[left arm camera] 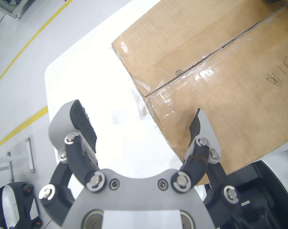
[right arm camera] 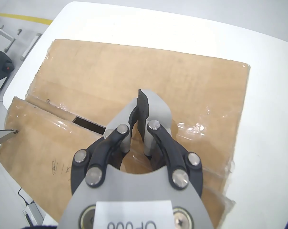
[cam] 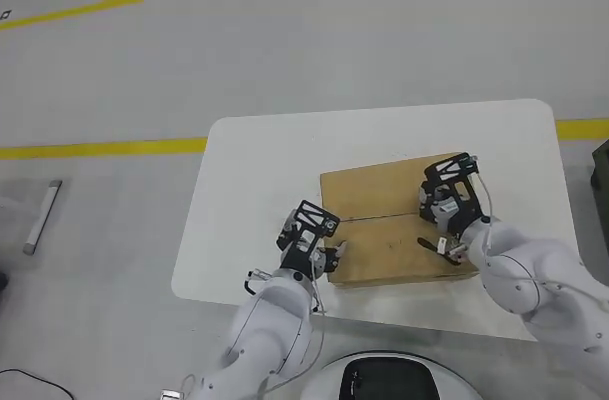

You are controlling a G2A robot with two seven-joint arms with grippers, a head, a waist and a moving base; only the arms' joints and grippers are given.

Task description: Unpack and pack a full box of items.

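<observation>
One closed cardboard box (cam: 384, 215) lies on the white table (cam: 274, 170). At its left near corner the left gripper (left arm camera: 138, 110) hovers, jaws wide apart, straddling the edge of the near flap (left arm camera: 229, 110). Along the middle runs the seam (left arm camera: 206, 57), glossy with slick tape and split by a thin dark gap, and over its right part is the right gripper (right arm camera: 141, 103), jaws pressed together on nothing visible. The board looks stiff yet light, while a full box is probably heavy, so a flap's free edge at the gap seems the best hold.
</observation>
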